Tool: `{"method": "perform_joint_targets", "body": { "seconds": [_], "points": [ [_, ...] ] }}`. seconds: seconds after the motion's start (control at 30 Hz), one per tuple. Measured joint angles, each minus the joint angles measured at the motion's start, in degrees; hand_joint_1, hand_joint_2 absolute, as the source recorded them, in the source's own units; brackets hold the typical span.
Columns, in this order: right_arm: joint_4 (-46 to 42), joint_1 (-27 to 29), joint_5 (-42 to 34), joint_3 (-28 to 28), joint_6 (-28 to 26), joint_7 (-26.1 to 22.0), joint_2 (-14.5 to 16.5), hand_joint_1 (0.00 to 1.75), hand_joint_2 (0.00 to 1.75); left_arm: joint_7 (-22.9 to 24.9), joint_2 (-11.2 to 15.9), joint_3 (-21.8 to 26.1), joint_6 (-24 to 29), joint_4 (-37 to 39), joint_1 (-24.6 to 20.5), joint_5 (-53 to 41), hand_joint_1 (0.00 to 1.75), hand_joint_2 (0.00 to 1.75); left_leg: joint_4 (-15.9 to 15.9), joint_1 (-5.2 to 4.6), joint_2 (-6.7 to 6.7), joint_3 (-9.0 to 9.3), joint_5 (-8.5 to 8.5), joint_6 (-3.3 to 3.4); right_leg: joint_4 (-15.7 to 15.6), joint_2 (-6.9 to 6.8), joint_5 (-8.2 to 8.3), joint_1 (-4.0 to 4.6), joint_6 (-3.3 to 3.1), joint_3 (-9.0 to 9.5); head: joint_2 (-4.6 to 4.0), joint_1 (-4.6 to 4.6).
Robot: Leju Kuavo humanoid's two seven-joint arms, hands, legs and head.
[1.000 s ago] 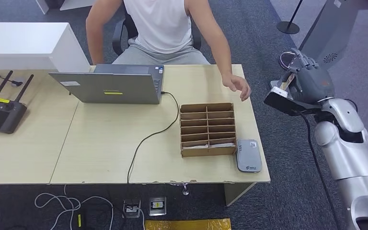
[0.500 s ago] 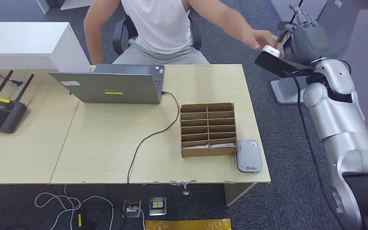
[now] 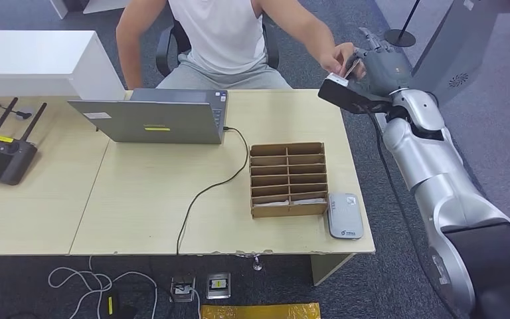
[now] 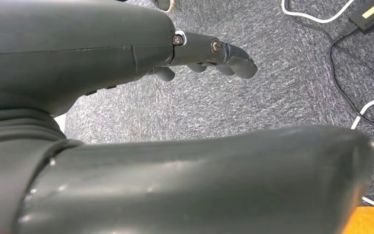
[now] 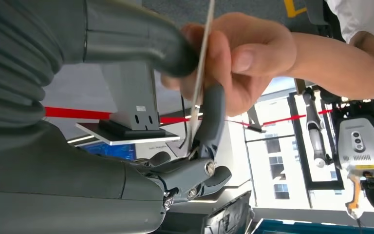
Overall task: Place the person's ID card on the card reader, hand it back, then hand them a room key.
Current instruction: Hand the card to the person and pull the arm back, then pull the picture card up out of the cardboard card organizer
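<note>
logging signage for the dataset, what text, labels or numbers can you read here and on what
No text can be read for certain.
Card reader: a small mark near its lower edge, too small to read.
Laptop: a white sticker and a yellow strip, both unreadable.
Card: seen edge-on, its face hidden.

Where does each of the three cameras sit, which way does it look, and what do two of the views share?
Head view: high on the body, looking forward and down at the desk; the right arm reaches to the person.
Left wrist view: behind the left hand, facing the carpet.
Right wrist view: behind the right hand, facing the card.
Shared: head and right wrist views show the right hand, card and person's hand.
</note>
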Motion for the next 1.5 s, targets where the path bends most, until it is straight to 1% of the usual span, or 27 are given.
{"method": "perform_joint_targets", "body": {
  "seconds": [0.27,0.57,0.7,0.77,0.83,0.9,0.93,1.0,1.07,1.2,1.27,1.33,1.5],
  "points": [
    [2.6,-0.2,0.1,0.4,-3.3,0.2,1.2,0.0,1.75,0.2,0.2,0.0,-0.2,0.0,0.0,0.0,0.0,0.0,0.0,0.0,0.0,0.0,0.0,0.0,0.0,0.0,0.0,0.0,0.0,0.0,0.0,0.0],
    [3.9,-1.3,-0.8,0.4,-7.2,0.3,1.6,0.0,1.75,0.2,0.3,0.0,0.2,0.0,0.0,-0.1,0.0,0.0,0.0,0.0,0.0,0.01,0.0,0.0,0.0,0.01,0.0,0.0,0.0,0.0,0.0,0.0],
    [4.1,-2.2,-3.9,0.3,-9.4,-1.1,1.7,0.0,1.75,0.2,0.3,0.0,0.6,0.0,0.0,0.1,0.0,0.0,0.0,0.0,0.0,0.01,0.0,0.0,0.0,0.02,0.0,0.0,0.0,0.0,0.0,-0.01],
    [4.1,-2.7,-8.6,-0.3,-8.8,-3.2,2.0,0.0,1.75,0.2,0.3,0.0,1.1,0.0,0.1,0.5,0.0,0.0,0.0,0.0,0.01,0.01,0.0,0.0,0.0,0.03,0.0,0.0,0.0,0.01,0.0,0.01],
    [3.9,-3.0,-16.1,-1.5,-5.7,-5.6,2.5,0.0,1.75,0.2,0.3,0.0,1.8,0.0,0.4,1.2,0.0,0.0,0.0,0.0,0.03,0.02,0.0,0.0,0.0,0.06,0.0,0.0,0.0,0.02,0.0,0.01],
    [2.6,-2.7,-24.8,-2.6,-0.1,-6.8,3.2,0.0,1.75,0.1,0.3,0.0,2.3,0.0,0.8,2.0,0.0,0.0,0.0,0.0,0.09,0.05,0.0,0.0,0.0,0.09,0.0,0.01,0.0,0.01,0.0,0.0],
    [1.4,-2.2,-29.0,-3.0,3.1,-6.6,3.5,0.0,1.75,0.1,0.2,0.0,2.5,0.0,1.0,2.3,0.0,0.0,0.0,0.01,0.11,0.08,0.0,-0.01,0.0,0.09,0.0,0.02,0.0,0.01,0.0,0.0],
    [-2.5,0.1,-36.3,-3.3,9.0,-4.6,3.6,0.0,1.75,-0.1,0.2,0.0,2.7,0.0,1.5,2.8,0.0,0.0,0.0,0.04,0.11,0.12,0.0,-0.01,0.0,0.08,0.0,0.05,0.0,0.03,0.0,0.0],
    [-7.9,3.8,-42.5,-3.3,13.8,-1.8,3.4,0.0,1.75,-0.1,0.1,0.0,3.0,0.0,1.8,3.3,0.0,0.0,0.0,0.05,0.1,0.13,-0.01,-0.01,0.0,0.07,-0.01,0.06,-0.01,0.04,0.0,0.0],
    [-19.7,12.7,-53.0,-3.4,20.3,1.6,2.5,0.0,1.75,-0.1,0.1,0.1,3.5,0.0,2.3,4.2,0.0,0.0,0.0,0.06,0.1,0.15,-0.01,-0.01,0.0,0.07,-0.01,0.06,-0.01,0.05,0.0,0.0],
    [-25.8,17.3,-56.8,-3.8,22.1,2.7,1.8,0.0,1.75,-0.1,0.1,0.2,4.0,0.0,2.4,4.6,0.0,0.0,0.0,0.05,0.11,0.15,-0.02,-0.01,0.0,0.07,-0.01,0.06,-0.01,0.06,0.0,0.01],
    [-31.6,21.6,-58.5,-4.2,23.2,3.8,1.2,0.0,1.75,-0.1,0.1,0.3,4.3,0.0,2.5,4.9,0.0,0.0,0.0,0.05,0.12,0.14,-0.02,-0.01,0.0,0.08,-0.01,0.05,-0.01,0.04,0.0,0.0],
    [-43.1,28.8,-61.0,-5.4,25.3,6.9,-0.6,0.0,1.75,0.0,0.1,0.6,4.8,0.0,2.7,5.3,0.0,0.0,0.0,0.05,0.16,0.19,-0.03,-0.03,0.0,0.1,-0.01,0.05,-0.01,0.05,0.0,0.01]
  ]
}}
